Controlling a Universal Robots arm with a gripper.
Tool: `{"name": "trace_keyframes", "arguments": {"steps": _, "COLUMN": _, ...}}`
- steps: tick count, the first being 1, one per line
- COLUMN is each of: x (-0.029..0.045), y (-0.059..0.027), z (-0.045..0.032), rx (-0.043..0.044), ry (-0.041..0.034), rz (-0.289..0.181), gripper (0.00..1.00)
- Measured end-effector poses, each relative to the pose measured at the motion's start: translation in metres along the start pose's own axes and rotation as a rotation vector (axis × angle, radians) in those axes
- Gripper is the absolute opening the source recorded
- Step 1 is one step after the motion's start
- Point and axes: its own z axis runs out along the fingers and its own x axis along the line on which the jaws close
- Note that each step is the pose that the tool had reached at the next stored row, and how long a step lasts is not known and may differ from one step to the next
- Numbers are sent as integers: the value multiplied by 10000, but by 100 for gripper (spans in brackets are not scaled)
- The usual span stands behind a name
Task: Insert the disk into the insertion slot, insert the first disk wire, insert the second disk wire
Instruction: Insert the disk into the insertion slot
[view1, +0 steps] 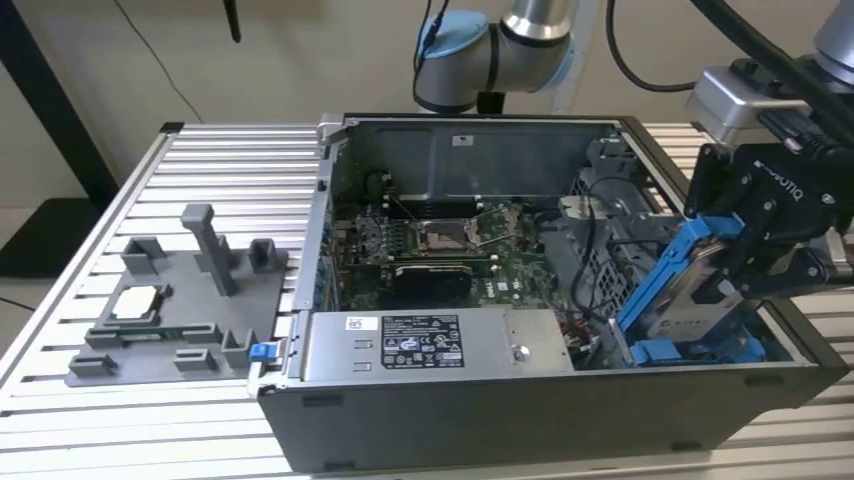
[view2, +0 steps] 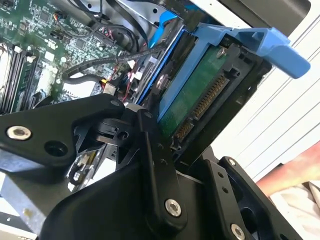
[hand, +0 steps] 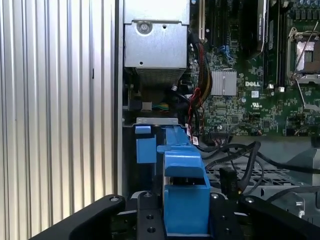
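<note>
gripper (view1: 731, 265) clamped on disk (view1: 687, 305) | disk tilted, lower end at insertion slot (view1: 694, 350) | loc: PC case (view1: 534, 420) near corner, exterior view's right | connector end up

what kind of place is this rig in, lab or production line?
Probably a robotics lab bench for PC assembly trials: an open computer case sits on a slotted aluminium table, a grey parts fixture lies beside it, and the gripper holds the disk at the case.
</note>
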Motion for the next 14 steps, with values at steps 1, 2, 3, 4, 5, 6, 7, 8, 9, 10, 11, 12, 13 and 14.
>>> {"name": "trace_keyframes", "arguments": {"steps": 1, "x": 0, "y": -2, "z": 0, "rx": 5, "ry": 0, "rz": -2, "gripper": 0}}
{"name": "trace_keyframes", "arguments": {"steps": 2, "x": 0, "y": -1, "z": 0, "rx": 1, "ry": 0, "rz": -2, "gripper": 100}}
{"name": "trace_keyframes", "arguments": {"steps": 3, "x": 0, "y": -1, "z": -5, "rx": 0, "ry": -3, "rz": -1, "gripper": 100}}
{"name": "trace_keyframes", "arguments": {"steps": 4, "x": -1, "y": 0, "z": -21, "rx": 0, "ry": -2, "rz": -1, "gripper": 100}}
{"name": "trace_keyframes", "arguments": {"steps": 5, "x": -2, "y": 2, "z": -45, "rx": -1, "ry": -4, "rz": 1, "gripper": 100}}
{"name": "trace_keyframes", "arguments": {"steps": 6, "x": -2, "y": 3, "z": -74, "rx": -1, "ry": -1, "rz": 1, "gripper": 100}}
{"name": "trace_keyframes", "arguments": {"steps": 7, "x": -4, "y": 4, "z": -105, "rx": -1, "ry": -3, "rz": 1, "gripper": 100}}
{"name": "trace_keyframes", "arguments": {"steps": 8, "x": -5, "y": 6, "z": -136, "rx": -1, "ry": -3, "rz": 0, "gripper": 100}}
{"name": "trace_keyframes", "arguments": {"steps": 9, "x": -7, "y": 7, "z": -160, "rx": -1, "ry": -1, "rz": 0, "gripper": 100}}
{"name": "trace_keyframes", "arguments": {"steps": 10, "x": -10, "y": 7, "z": -170, "rx": -1, "ry": -2, "rz": 0, "gripper": 100}}
{"name": "trace_keyframes", "arguments": {"steps": 11, "x": -20, "y": 8, "z": -171, "rx": -1, "ry": -6, "rz": -1, "gripper": 100}}
{"name": "trace_keyframes", "arguments": {"steps": 12, "x": -37, "y": 12, "z": -172, "rx": 0, "ry": -5, "rz": 0, "gripper": 100}}
{"name": "trace_keyframes", "arguments": {"steps": 13, "x": -56, "y": 17, "z": -173, "rx": 5, "ry": -8, "rz": 0, "gripper": 100}}
{"name": "trace_keyframes", "arguments": {"steps": 14, "x": -75, "y": 21, "z": -172, "rx": 10, "ry": -12, "rz": -1, "gripper": 100}}
